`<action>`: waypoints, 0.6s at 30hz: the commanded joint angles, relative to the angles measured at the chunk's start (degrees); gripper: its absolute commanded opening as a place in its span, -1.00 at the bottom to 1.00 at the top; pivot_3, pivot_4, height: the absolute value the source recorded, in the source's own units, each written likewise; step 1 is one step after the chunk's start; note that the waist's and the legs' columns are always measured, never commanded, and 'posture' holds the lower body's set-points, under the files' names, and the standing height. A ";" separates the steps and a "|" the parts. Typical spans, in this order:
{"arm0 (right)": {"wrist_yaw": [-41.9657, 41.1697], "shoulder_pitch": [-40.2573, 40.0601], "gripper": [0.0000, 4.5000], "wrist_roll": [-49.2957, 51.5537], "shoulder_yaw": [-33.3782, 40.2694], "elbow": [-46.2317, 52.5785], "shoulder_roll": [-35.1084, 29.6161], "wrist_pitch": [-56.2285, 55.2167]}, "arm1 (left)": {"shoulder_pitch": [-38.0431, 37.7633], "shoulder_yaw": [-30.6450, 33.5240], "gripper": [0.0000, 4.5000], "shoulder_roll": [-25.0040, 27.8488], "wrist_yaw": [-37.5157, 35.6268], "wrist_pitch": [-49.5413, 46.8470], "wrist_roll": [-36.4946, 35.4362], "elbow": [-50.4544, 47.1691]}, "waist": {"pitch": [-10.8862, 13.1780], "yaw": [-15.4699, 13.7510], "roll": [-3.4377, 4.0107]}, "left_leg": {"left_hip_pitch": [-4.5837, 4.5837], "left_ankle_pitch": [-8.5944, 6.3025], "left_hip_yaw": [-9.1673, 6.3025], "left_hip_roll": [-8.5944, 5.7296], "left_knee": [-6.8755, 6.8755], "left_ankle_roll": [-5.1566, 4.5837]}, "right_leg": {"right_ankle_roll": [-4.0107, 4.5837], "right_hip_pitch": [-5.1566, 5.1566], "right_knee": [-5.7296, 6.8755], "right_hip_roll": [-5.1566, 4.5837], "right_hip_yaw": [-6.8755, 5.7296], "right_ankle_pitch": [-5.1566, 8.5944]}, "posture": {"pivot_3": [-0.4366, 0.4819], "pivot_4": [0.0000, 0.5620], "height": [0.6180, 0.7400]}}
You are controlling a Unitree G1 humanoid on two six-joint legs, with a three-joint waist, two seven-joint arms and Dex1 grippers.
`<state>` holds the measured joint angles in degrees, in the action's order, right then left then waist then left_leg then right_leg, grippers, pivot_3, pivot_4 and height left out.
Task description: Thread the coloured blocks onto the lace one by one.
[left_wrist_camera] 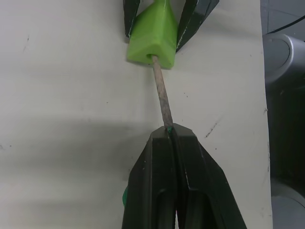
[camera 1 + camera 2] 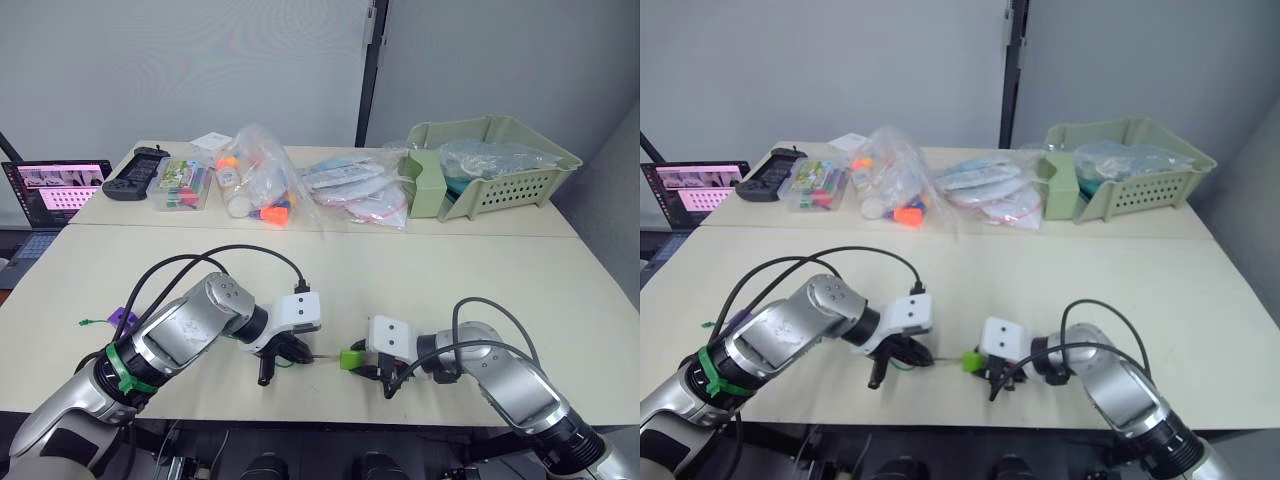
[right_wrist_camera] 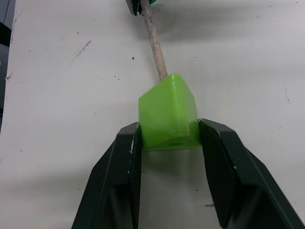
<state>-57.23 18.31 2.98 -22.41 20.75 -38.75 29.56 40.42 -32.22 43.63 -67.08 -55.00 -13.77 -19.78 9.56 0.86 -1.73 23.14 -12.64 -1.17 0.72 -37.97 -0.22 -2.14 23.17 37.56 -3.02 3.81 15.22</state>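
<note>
Near the table (image 2: 420, 270) edge, the left pincer (image 1: 167, 131) pinches the lace (image 1: 161, 93) by its stiff tip, already entering the light green block (image 3: 169, 112) held in the right pincer (image 3: 167, 143). Best keep tip and hole aligned, push straight through. A purple block (image 2: 122, 318) waits far left.

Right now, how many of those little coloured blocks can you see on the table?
2. A light green block is held in the right tool, and a purple block lies beside the left arm. Others may be hidden.
</note>
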 commanded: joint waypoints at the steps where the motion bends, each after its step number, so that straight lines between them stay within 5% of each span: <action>1: -0.34 -0.85 -0.41 -0.48 -1.62 0.90 -0.39 0.74 | 0.42 0.75 -1.00 -1.17 0.46 1.04 -0.58 -1.39 | 0.00 0.00 0.00 | 0.00 0.00 0.00 0.00 0.00 0.00 | 0.00 0.00 0.00 0.00 0.00 0.00 | -0.05 -0.47 1.00; 18: 0.33 -1.16 -0.41 -0.36 -2.17 2.31 0.19 2.24 | 1.66 -2.81 -1.00 -9.70 0.84 4.51 1.16 3.94 | 0.00 0.11 0.00 | 0.01 0.00 -0.03 0.00 -0.07 0.00 | 0.01 -0.01 0.04 0.02 0.00 0.00 | -0.05 -0.47 1.00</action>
<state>-57.10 17.80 2.93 -23.08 22.44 -38.72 30.98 40.78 -34.64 34.48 -64.94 -52.02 -11.92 -14.28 9.56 0.97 -1.74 23.15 -12.64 -1.20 0.72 -38.04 -0.22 -2.13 23.16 37.59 -3.01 3.81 15.21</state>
